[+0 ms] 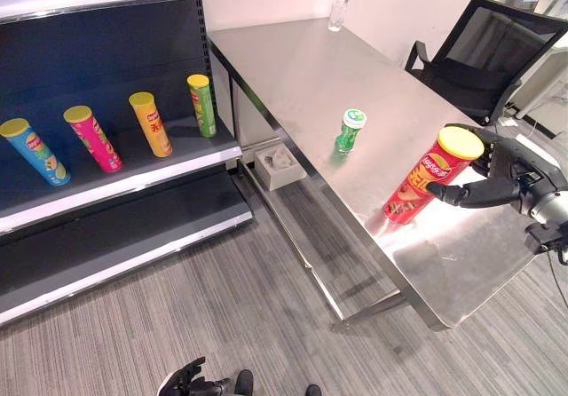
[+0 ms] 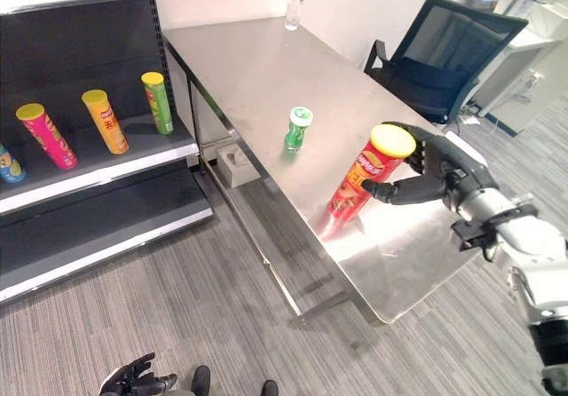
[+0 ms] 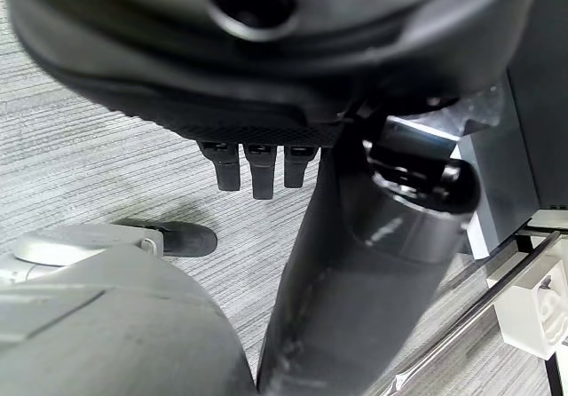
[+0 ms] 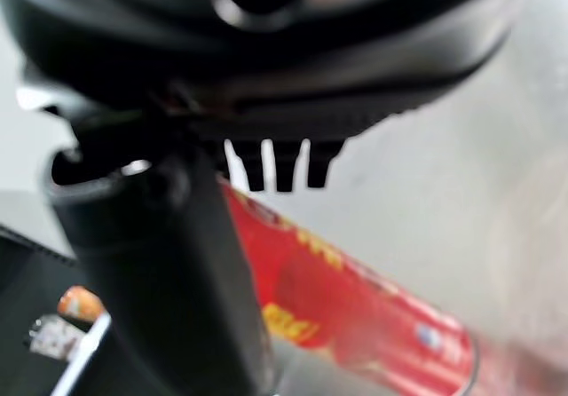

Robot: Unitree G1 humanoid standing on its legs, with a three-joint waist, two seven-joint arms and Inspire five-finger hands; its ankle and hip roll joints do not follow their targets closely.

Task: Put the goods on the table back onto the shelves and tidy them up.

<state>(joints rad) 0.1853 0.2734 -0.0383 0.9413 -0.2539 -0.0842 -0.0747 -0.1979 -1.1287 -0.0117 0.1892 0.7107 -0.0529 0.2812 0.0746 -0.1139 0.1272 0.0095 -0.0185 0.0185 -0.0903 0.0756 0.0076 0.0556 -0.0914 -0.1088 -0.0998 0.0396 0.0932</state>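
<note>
A tall red chip can [image 1: 419,181] with a yellow lid stands near the front right of the steel table [image 1: 302,67]. My right hand [image 1: 501,181] is at its top, thumb against the front of the can and fingers curled behind the lid; the right wrist view shows the red can [image 4: 355,298] between thumb and fingers. A small green can [image 1: 349,131] stands alone mid-table, to the left of the red one. On the shelf [image 1: 133,178] stand a blue can [image 1: 34,152], a pink can [image 1: 92,138], an orange can [image 1: 151,124] and a green can [image 1: 202,105]. My left hand [image 1: 191,380] hangs low over the floor, fingers relaxed.
A clear bottle [image 1: 340,5] stands at the table's far edge. A black office chair [image 1: 497,50] sits behind the table on the right. A white box [image 1: 280,167] lies on the floor under the table. A lower shelf board [image 1: 124,236] is bare.
</note>
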